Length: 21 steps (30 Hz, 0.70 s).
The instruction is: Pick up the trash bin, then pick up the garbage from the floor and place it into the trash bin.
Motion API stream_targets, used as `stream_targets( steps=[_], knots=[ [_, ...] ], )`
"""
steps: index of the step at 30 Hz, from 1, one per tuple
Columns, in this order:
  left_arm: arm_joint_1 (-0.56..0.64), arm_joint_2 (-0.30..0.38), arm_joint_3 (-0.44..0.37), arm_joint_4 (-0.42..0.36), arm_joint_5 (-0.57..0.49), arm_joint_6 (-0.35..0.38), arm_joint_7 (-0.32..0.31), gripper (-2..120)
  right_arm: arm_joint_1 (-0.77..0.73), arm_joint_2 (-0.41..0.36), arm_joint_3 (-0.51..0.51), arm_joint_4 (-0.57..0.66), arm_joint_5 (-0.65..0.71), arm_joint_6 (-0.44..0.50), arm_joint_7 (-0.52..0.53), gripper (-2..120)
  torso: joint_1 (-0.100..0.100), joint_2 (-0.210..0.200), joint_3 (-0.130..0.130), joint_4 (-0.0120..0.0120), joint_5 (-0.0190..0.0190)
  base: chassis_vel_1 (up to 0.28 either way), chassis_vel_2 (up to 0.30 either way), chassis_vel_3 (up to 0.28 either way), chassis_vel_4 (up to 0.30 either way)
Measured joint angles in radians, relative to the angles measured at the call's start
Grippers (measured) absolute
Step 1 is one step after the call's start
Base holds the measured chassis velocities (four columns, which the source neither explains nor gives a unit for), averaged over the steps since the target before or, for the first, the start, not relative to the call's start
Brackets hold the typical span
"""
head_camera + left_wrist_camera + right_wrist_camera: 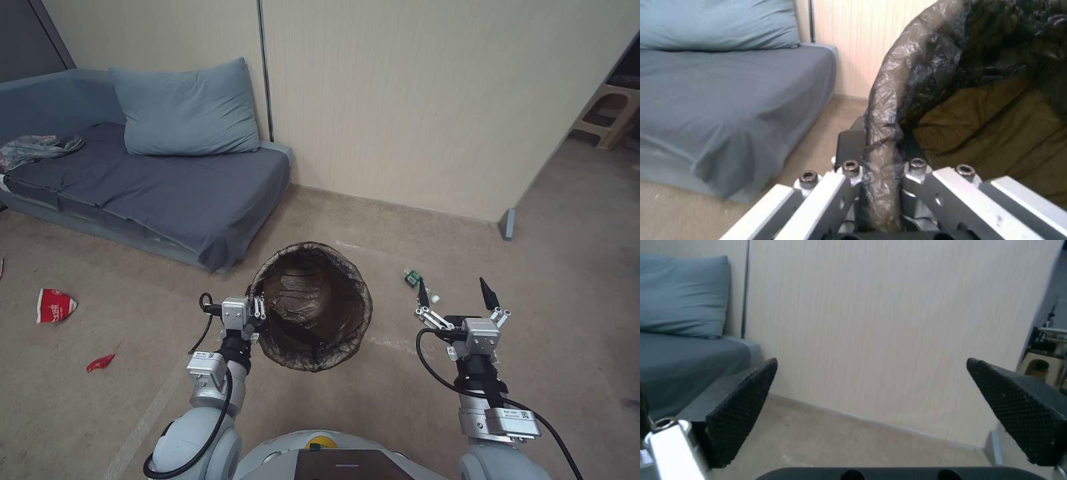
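Head view: the left gripper (257,312) is clamped on the near-left rim of the trash bin (312,305), carried in front of the robot. The right gripper (456,299) hangs spread and empty near a green-labelled bottle (413,277) on the floor.

Left wrist view: the liner bag (884,133) is pinched between the fingers.

Right wrist view: fingers (741,410) wide apart, facing the wall. The bin looks secured; next, I'd say, the right arm must reach down for that bottle.

Bare floor (547,267) ahead of right hand (459,293), sofa (167,193) blocking left
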Motion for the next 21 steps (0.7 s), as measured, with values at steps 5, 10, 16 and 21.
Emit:
stream_targets(
  steps=[5, 10, 16, 21],
  knots=[
    [-0.001, -0.001, 0.001, 0.0, 0.005, 0.0, -0.004, 3, 0.0, 0.0, 0.001, -0.001, -0.004, 0.004, -0.004, 100, 0.0, 0.0, 0.0, -0.0004, -0.0003, -0.272, 0.274, 0.286, -0.282],
    [-0.001, -0.002, 0.001, 0.0, 0.007, 0.0, -0.01, 3, 0.005, 0.0, 0.001, -0.013, -0.02, 0.037, -0.023, 100, 0.0, 0.0, 0.0, -0.0003, -0.0001, -0.293, 0.293, 0.284, -0.289],
    [-0.003, -0.002, 0.001, 0.0, 0.008, 0.001, -0.011, 3, 0.008, 0.0, 0.001, -0.017, -0.034, 0.059, -0.034, 100, 0.0, 0.0, 0.001, -0.0002, -0.0005, -0.161, 0.184, 0.153, -0.152],
    [-0.002, -0.002, 0.004, 0.002, 0.008, 0.002, -0.013, 3, 0.01, 0.0, 0.003, -0.029, -0.058, 0.067, -0.029, 100, 0.0, 0.0, 0.0, -0.0006, -0.0003, 0.019, -0.033, -0.022, 0.021]
  ],
)
